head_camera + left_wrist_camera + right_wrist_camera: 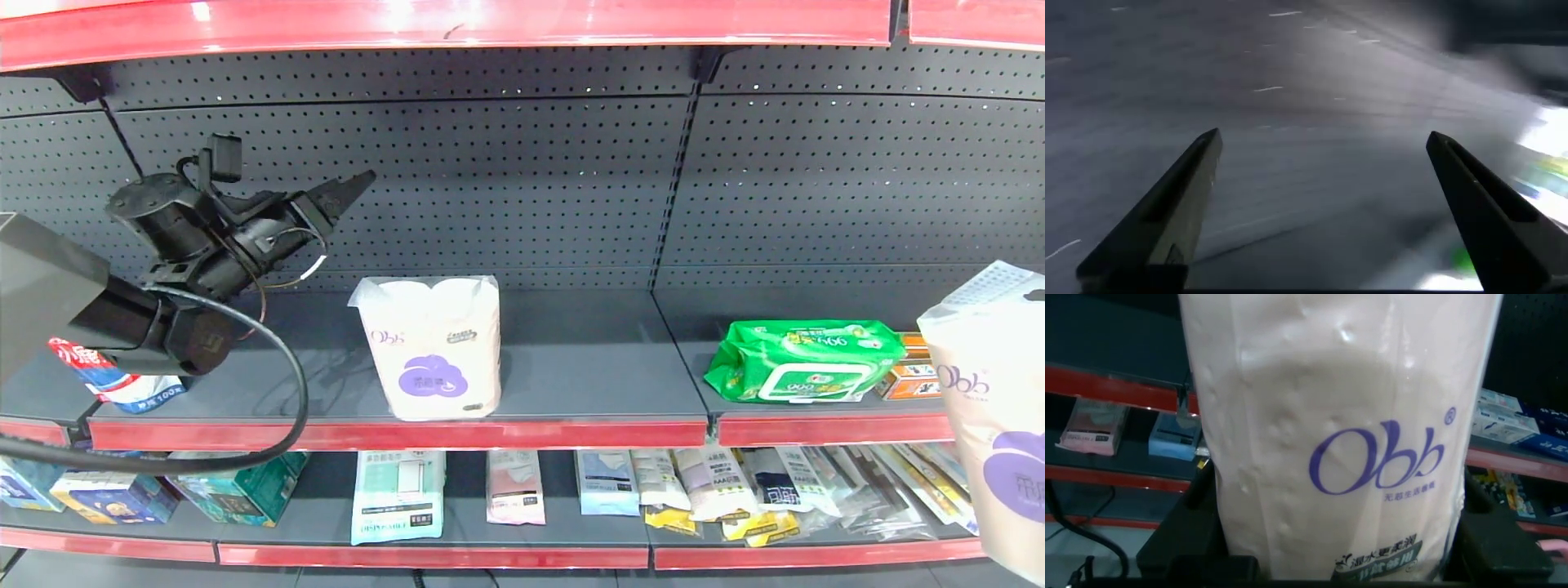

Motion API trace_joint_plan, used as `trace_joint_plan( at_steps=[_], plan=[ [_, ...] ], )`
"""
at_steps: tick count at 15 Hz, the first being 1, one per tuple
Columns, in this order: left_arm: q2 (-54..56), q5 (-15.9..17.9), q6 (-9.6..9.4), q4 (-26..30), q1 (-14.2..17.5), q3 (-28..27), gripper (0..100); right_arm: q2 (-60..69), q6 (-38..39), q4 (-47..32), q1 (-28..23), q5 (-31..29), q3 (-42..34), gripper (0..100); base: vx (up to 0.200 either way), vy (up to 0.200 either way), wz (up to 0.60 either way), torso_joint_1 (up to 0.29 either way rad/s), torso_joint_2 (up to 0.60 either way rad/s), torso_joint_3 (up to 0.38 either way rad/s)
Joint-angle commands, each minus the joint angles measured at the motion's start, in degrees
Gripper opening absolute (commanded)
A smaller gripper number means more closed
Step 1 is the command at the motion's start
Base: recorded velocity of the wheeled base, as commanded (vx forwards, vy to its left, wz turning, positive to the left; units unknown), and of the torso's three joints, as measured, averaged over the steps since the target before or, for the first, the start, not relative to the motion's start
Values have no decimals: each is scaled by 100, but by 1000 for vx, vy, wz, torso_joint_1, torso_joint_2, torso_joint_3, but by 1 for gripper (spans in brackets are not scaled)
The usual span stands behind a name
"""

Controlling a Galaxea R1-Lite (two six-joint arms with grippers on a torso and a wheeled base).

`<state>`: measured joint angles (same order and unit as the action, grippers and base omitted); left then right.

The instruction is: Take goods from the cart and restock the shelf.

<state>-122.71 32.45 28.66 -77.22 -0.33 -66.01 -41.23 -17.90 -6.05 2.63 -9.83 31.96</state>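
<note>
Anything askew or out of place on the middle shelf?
Mostly tidy. The green plastic wipes pack lies slightly skewed to the red shelf edge, its right end by the orange boxes. The white tissue roll pack stands upright.

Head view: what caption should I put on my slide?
Open left gripper hovers near a tissue pack on the shelf; a second pack shows at right.

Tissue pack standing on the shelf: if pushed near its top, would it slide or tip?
Probably tips: the tissue pack stands upright, taller than wide, on the smooth shelf. Its plastic wrap looks soft and puffy, so it likely dents and feels light.
</note>
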Motion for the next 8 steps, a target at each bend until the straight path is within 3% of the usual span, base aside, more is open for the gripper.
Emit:
trace_joint_plan(
  at_steps=[1, 2, 3, 4, 6, 8],
  plan=[
    [10, -503, -475, 550, -11, -263, 100, 10, -3, -2, 0, -2, -6, 0, 0, 0, 0, 0, 0, 0],
    [37, -1022, -871, 1051, 15, -325, 100, 10, -3, 7, 0, 7, 3, 0, 0, 0, 0, 0, 0, 0],
    [142, -1355, -1073, 1437, 50, -316, 100, 18, 5, 7, 0, 7, 3, 0, 0, 0, 0, 0, 0, 0],
    [502, -2006, -1381, 2439, 103, -228, 100, 18, 5, 25, 0, 7, 20, 0, 0, 0, 0, 0, 0, 0],
    [1109, -2516, -1504, 3810, 86, -149, 100, 36, 5, 33, 0, 16, 47, 0, 0, 0, 0, 0, 0, 0],
    [1540, -2604, -1706, 4584, 94, -70, 100, 36, 5, 33, 0, 16, 56, 0, 0, 0, 0, 0, 0, 0]
  ],
)
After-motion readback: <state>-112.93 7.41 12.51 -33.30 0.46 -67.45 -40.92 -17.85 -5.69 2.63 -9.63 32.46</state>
